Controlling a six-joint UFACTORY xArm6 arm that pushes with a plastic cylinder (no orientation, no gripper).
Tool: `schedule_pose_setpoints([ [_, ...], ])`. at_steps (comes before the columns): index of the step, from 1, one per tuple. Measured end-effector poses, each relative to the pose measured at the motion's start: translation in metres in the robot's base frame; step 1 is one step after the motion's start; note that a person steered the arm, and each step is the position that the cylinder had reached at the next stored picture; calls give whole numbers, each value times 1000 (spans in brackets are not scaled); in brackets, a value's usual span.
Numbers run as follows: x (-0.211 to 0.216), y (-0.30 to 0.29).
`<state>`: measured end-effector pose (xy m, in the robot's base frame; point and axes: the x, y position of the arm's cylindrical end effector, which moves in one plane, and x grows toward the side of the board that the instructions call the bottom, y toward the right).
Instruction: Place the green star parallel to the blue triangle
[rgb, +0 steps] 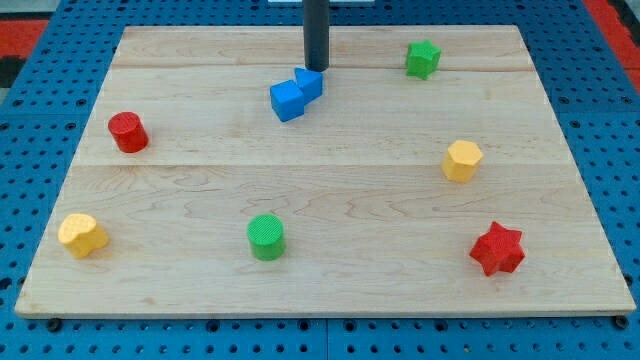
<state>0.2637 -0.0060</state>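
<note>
The green star (423, 58) sits near the view's top right of the wooden board (320, 270). Two blue blocks touch each other near the top centre: a larger cube-like one (287, 101) and a smaller one (310, 83) just up and right of it; which is the triangle I cannot make out. My tip (316, 69) comes down from the view's top and ends right at the upper edge of the smaller blue block, well to the left of the green star.
A red cylinder (128, 132) stands at the left. A yellow block (82, 235) lies at the bottom left, a green cylinder (266, 237) at bottom centre, a red star (497, 249) at bottom right, a yellow hexagon-like block (462, 160) at the right.
</note>
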Motion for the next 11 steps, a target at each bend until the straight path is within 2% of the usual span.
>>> schedule_pose_setpoints([
  [1,-13,33],
  [3,-28,164],
  [4,-37,176],
  [5,-4,208],
  [6,45,205],
  [7,49,170],
  [9,35,184],
  [10,46,171],
  [11,56,123],
])
